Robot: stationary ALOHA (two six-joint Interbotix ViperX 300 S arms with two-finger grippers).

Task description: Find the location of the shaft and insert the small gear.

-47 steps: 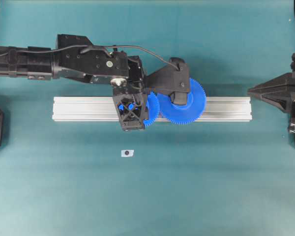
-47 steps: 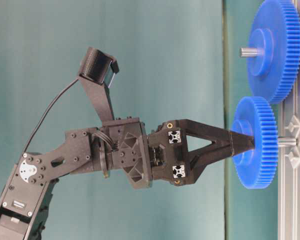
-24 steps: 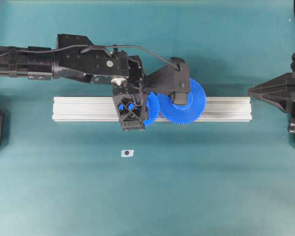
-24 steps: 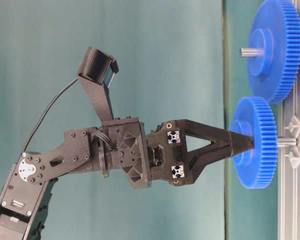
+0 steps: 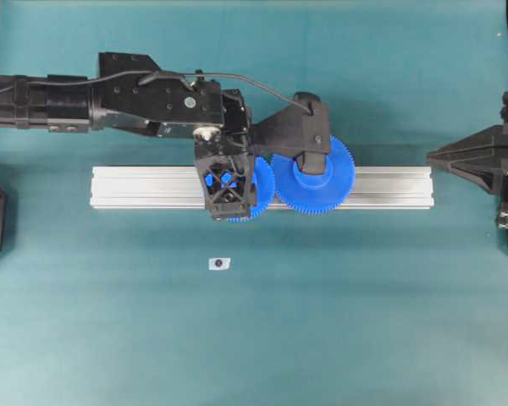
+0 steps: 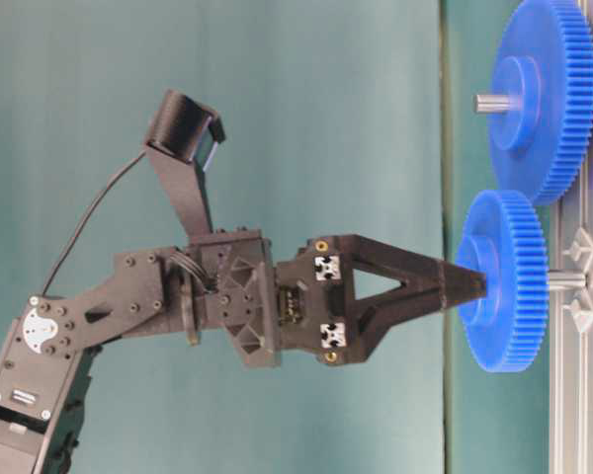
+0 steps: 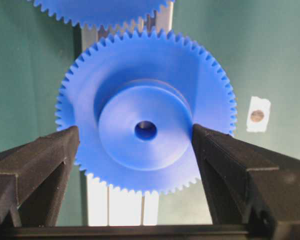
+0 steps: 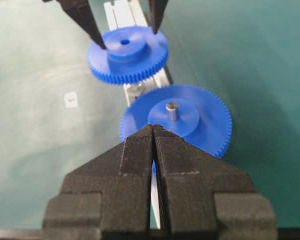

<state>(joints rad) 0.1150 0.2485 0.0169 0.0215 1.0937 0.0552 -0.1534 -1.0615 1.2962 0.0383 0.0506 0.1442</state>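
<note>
The small gear (image 7: 145,131) is bright blue and sits on the shaft (image 6: 565,280), a short silvery peg that stands out of the aluminium rail (image 5: 135,186). Its teeth reach those of the larger blue gear (image 5: 330,190) beside it. My left gripper (image 7: 135,131) is open straight over the small gear (image 6: 509,296), one finger on each side of the raised hub. The left finger stands clear of it and the right fingertip (image 7: 202,140) is at its edge. My right gripper (image 8: 153,126) is shut on nothing at the rail's right end (image 5: 432,156).
The larger gear (image 8: 190,117) carries its own grey pin (image 8: 172,110) in its centre. A small white tag with a dark dot (image 5: 220,263) lies on the teal mat in front of the rail. Black frame posts stand at the left and right edges.
My left jaws have spread apart and let go of the small gear's hub. The gripper has drawn back a little from the gear. The gear stays on the shaft and the right arm is still.
</note>
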